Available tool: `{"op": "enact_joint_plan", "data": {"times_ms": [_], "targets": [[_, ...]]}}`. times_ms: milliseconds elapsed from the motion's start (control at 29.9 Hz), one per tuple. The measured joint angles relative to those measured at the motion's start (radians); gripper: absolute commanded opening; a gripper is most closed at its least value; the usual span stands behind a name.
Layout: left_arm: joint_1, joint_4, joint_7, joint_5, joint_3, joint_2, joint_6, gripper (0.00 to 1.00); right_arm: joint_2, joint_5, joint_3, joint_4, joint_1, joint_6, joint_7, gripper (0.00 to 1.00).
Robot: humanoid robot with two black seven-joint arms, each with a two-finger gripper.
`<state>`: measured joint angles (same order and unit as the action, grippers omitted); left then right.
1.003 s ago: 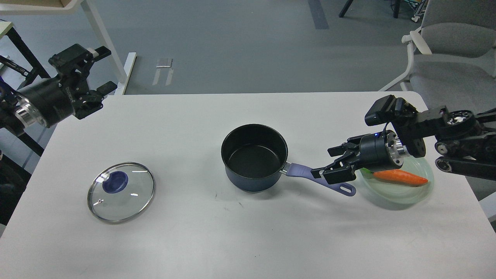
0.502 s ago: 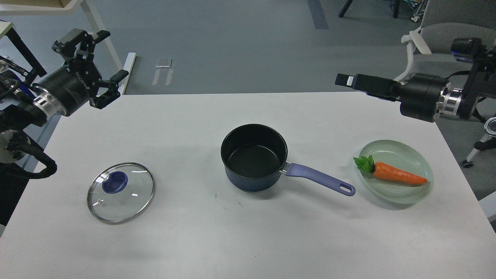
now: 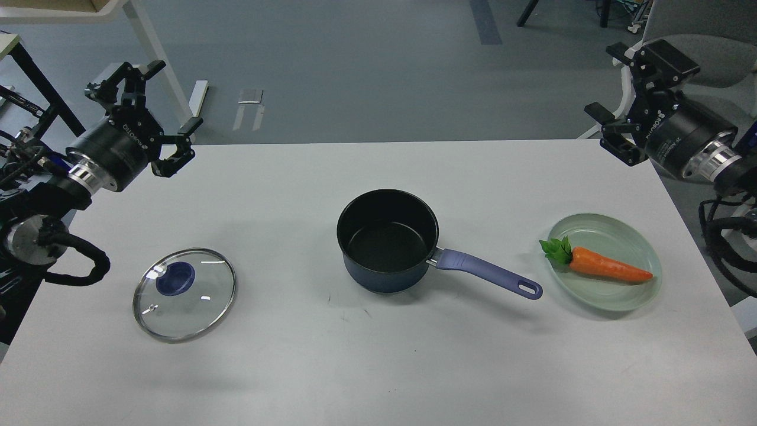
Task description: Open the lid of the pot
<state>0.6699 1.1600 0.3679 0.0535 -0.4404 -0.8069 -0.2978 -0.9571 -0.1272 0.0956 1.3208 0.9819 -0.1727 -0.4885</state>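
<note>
Our right gripper [image 3: 624, 94] withdrawn from dark blue pot [image 3: 387, 239] handle to 2 o'clock, spread empty; left gripper [image 3: 155, 112] likewise. Round glass lid [image 3: 184, 293] at pot's 8 o'clock (task looks done).

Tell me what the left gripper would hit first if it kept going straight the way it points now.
Probably nothing on the table: the left gripper points up and away, past the table's far left corner toward the floor and a white furniture leg. Depth is unclear.

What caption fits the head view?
Glass lid rests beside the open pot; both arms raised, empty.
</note>
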Motion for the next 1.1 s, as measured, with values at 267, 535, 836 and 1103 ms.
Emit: {"op": "enact_joint_plan", "data": {"times_ms": [267,535,836,1103], "targets": [[-0.140,0.000,-0.082,-0.008,-0.132,0.062,-0.039,0.99,0.068,-0.083,0.057,-0.143,-0.126,-0.225,0.000,0.98],[-0.238,-0.012,-0.078,-0.032,-0.223,0.106,-0.079,0.99,0.125,-0.081,0.070,-0.193,-0.184,-0.271,0.000,0.98],[-0.279,-0.012,-0.079,-0.072,-0.254,0.140,-0.085,0.99,0.188,-0.068,0.154,-0.203,-0.261,-0.262,0.000,1.00],[-0.286,-0.012,-0.074,-0.072,-0.257,0.145,-0.081,0.99,0.213,-0.069,0.207,-0.216,-0.328,-0.260,0.000,1.00]]}}
